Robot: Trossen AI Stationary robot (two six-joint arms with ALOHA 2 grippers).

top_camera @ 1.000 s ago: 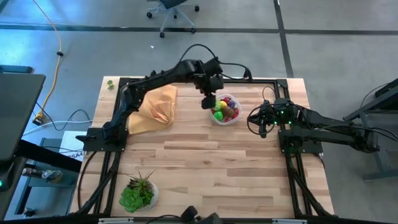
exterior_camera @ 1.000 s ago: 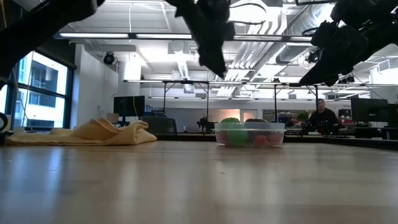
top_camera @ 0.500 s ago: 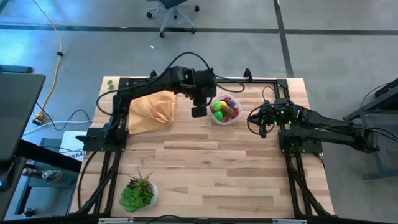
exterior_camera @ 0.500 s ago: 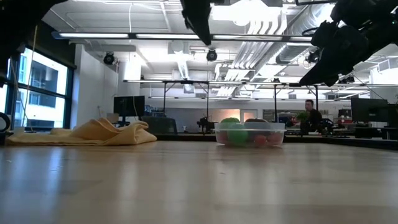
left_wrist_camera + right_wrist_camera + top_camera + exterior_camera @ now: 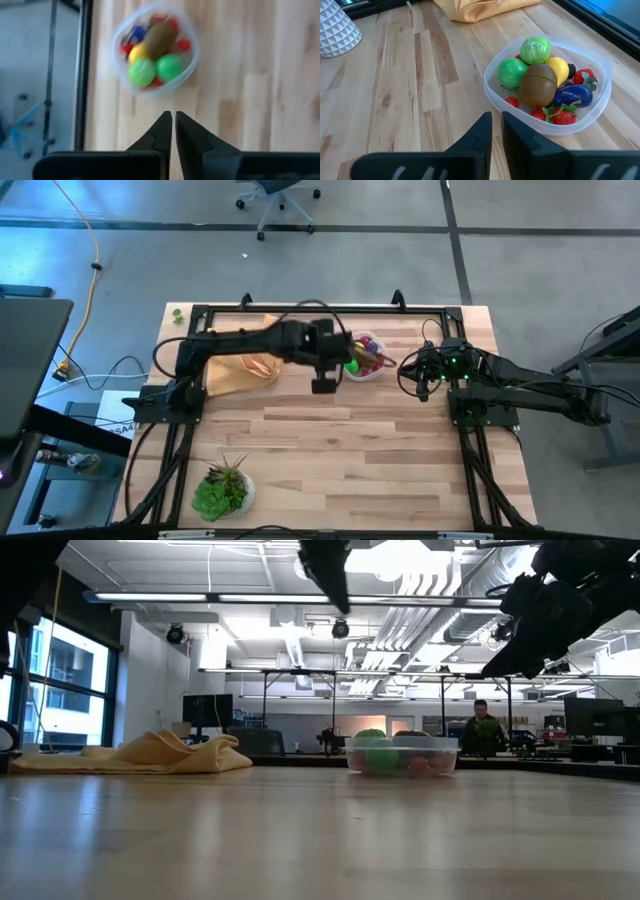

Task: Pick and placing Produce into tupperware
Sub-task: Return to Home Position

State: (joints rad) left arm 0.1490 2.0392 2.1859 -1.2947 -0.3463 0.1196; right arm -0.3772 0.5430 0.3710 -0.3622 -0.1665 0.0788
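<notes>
Shows a wooden table [image 5: 350, 450] with the left gripper [image 5: 322, 386] pulled back off the tupperware [image 5: 496, 103], fingers together and empty. Suggests the filling is finished. Places the tub just beyond that gripper and near the waiting right gripper [image 5: 496, 131], likewise closed on nothing. Keeps all produce [image 5: 538, 85] heaped inside.

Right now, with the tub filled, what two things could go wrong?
1. The brown kiwi and green cabbage sit heaped on top in the clear tub; a knock might spill them.
2. The left gripper, shut, hangs just beside the tub; swinging low, it might clip it.
The right gripper waits farther right.
</notes>
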